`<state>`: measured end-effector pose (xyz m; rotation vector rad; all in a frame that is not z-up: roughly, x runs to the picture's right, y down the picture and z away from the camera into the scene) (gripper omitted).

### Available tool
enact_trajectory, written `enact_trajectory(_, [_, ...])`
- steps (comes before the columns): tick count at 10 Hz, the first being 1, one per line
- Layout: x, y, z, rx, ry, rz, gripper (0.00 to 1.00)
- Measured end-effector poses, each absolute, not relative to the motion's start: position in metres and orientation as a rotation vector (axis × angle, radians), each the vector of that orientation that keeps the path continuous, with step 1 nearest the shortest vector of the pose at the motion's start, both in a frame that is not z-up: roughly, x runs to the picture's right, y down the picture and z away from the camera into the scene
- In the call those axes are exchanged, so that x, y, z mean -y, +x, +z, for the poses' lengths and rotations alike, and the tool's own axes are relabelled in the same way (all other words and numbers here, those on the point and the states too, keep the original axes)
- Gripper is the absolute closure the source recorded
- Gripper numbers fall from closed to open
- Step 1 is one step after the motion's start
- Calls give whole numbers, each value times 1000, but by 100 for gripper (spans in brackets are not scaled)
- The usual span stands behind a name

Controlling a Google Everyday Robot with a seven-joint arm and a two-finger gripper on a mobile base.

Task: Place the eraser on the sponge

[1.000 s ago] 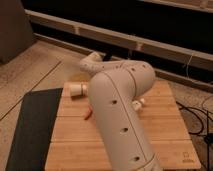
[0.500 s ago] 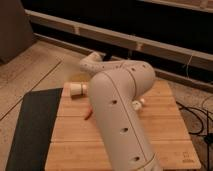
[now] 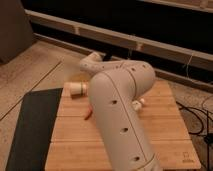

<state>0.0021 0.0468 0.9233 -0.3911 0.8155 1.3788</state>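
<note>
The middle of the wooden table [image 3: 165, 145] is blocked by the white arm [image 3: 120, 115]. The gripper is hidden behind that arm over the far-left boards, so its state cannot be told. Bare boards remain along the right and near edges. A pale piece [image 3: 77, 88] sits at the left edge, near the dark mat [image 3: 30, 130]. Which thing is the eraser is unclear.

A slatted wooden tabletop [image 3: 70, 137] fills the lower frame, a dark mat [image 3: 32, 127] along its left edge, cables [image 3: 199, 114] at right. My gripper is hidden behind my arm [image 3: 120, 120].
</note>
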Motion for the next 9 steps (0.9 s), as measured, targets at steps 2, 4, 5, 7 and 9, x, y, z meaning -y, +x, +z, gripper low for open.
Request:
enact_trajectory(2, [-47, 2, 923, -815, -391, 1379, 66])
enact_trajectory(4, [-47, 2, 923, -815, -391, 1379, 46])
enact_trajectory(5, [-47, 2, 923, -815, -391, 1379, 34])
enact_trajectory(7, [-47, 2, 923, -815, -391, 1379, 20])
enact_trajectory(9, [-47, 2, 923, -815, -391, 1379, 20])
